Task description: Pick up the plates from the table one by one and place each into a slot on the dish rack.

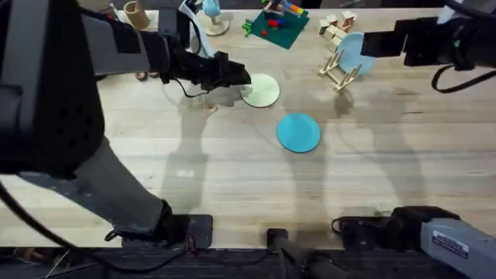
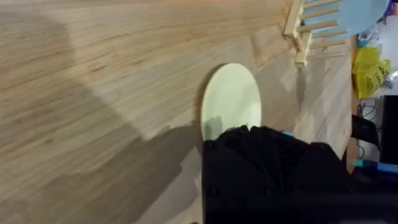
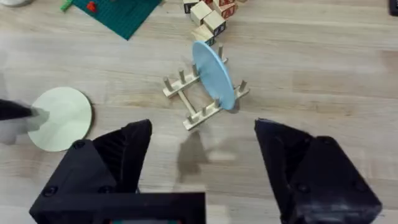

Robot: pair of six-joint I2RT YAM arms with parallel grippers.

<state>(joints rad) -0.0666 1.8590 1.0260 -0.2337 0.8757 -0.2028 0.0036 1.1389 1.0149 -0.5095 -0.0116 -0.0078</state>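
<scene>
On the table (image 1: pixel 232 170), the cyan plate (image 1: pixel 298 132) lies flat nearest the arm bases, alone with bare wood around it. Beyond it the cream plate (image 1: pixel 262 90) lies flat with the left gripper (image 1: pixel 242 77) at its edge, whether gripping I cannot tell. Farther off, the dish rack (image 3: pixel 202 102) holds a sky-blue plate (image 3: pixel 214 74) upright, wooden blocks (image 3: pixel 208 15) and a green baseplate (image 1: pixel 276 29) behind; the right gripper (image 3: pixel 202 158) hangs wide open, empty, just short of the rack.

The left hand (image 2: pixel 249 134) hides the cream plate's (image 2: pixel 231 99) left edge.
</scene>
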